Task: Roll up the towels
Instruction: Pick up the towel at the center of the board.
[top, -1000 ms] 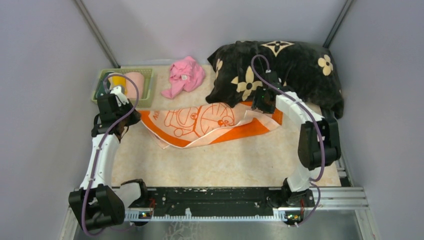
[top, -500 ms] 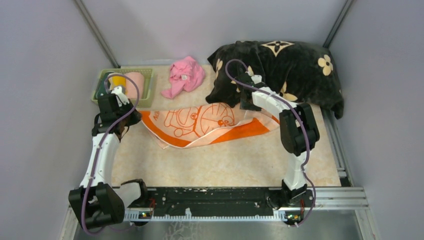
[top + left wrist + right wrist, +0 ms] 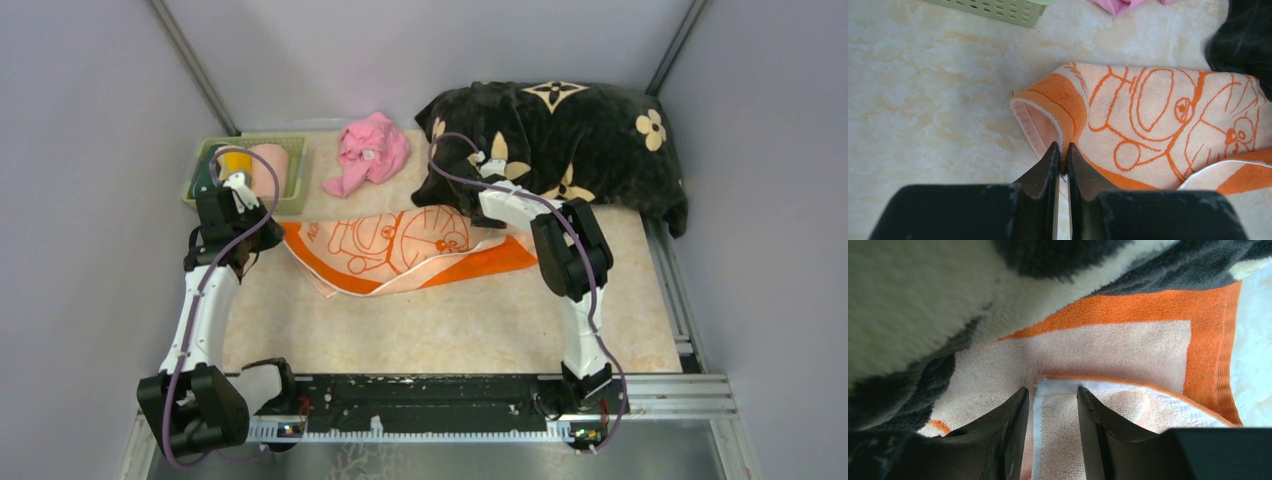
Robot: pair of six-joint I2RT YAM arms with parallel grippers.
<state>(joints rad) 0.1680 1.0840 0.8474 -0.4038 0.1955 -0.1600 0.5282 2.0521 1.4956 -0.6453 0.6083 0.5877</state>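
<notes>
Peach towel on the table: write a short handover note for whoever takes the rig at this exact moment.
Left gripper: shut on the peach towel at its left end, just in front of the green basket.
Right gripper: open, fingers straddling a folded edge at the towel's right end, hard against the black blanket.
The towel lies crumpled and partly folded mid-table, its far right corner tucked under the blanket. Three rolls stand in the basket, one dark green, one yellow, one peach. A pink cloth sits bunched at the back.
Done: nothing rolled on this towel. Left: flatten, roll.

peach towel (image 3: 405, 250) partly under black blanket (image 3: 560, 130)
</notes>
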